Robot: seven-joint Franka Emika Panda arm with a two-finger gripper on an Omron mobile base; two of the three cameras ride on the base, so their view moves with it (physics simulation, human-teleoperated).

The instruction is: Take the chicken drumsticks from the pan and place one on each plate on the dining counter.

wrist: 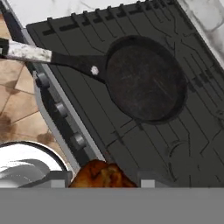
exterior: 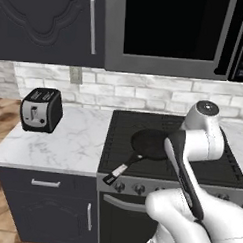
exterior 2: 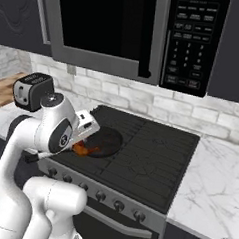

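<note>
The black pan (wrist: 144, 78) sits on the stove with its bowl bare and its long handle (wrist: 52, 57) pointing toward the stove's front left. My gripper (wrist: 103, 180) is shut on one golden-brown chicken drumstick (wrist: 98, 174), held above the stove's front edge, clear of the pan. In the right base view the drumstick (exterior 2: 81, 149) hangs under the gripper (exterior 2: 85, 142), just left of the pan (exterior 2: 107, 140). In the left base view my arm covers the right part of the pan (exterior: 147, 143). The plates and the dining counter are out of view.
The black stove (exterior 2: 149, 153) has a row of knobs (exterior 2: 102, 195) along its front. A microwave (exterior 2: 127, 32) hangs above it. A toaster (exterior: 40, 110) stands on the marble worktop (exterior: 67, 141) to the left. More marble worktop (exterior 2: 212, 187) lies to the right.
</note>
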